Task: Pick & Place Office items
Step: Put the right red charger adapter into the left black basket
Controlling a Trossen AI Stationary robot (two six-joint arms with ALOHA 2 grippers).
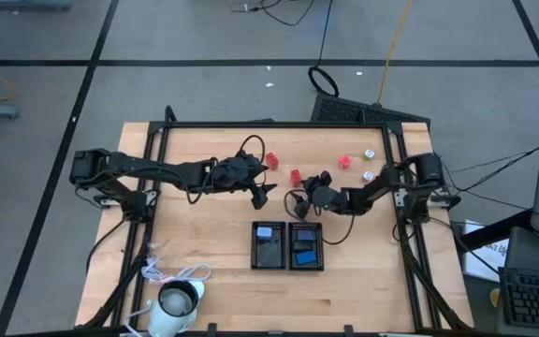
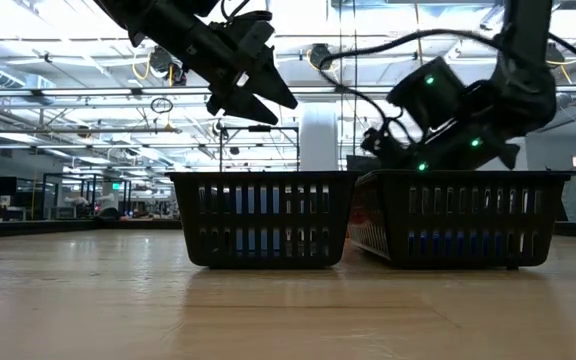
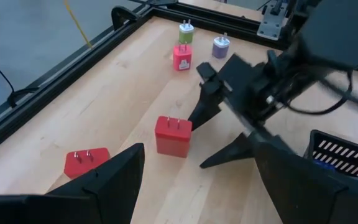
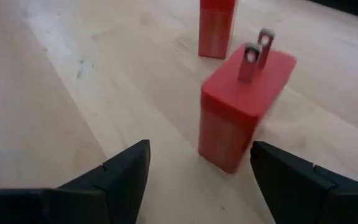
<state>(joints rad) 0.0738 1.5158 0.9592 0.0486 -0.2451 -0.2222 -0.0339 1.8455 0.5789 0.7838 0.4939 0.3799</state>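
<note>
A red block with two metal prongs (image 4: 241, 115) stands on the table just ahead of my right gripper (image 4: 199, 155), which is open, low and aimed at it; in the high view this red block (image 1: 295, 176) sits off the right gripper (image 1: 304, 183). My left gripper (image 1: 260, 195) is open and hovers above the table, left of the right one. A second red block (image 1: 272, 157), a third (image 1: 345, 162) and two silvery-white round bits (image 1: 369, 153) (image 1: 368, 175) rest on the table toward its far edge. Blue blocks (image 1: 304, 255) lie in the trays.
Two black trays (image 1: 254, 245) (image 1: 320, 245) sit side by side near the middle of the table, below both grippers. A white cup-like thing with a cord (image 1: 178, 300) stands at the near left corner. Black frame rails (image 1: 279, 124) border the table.
</note>
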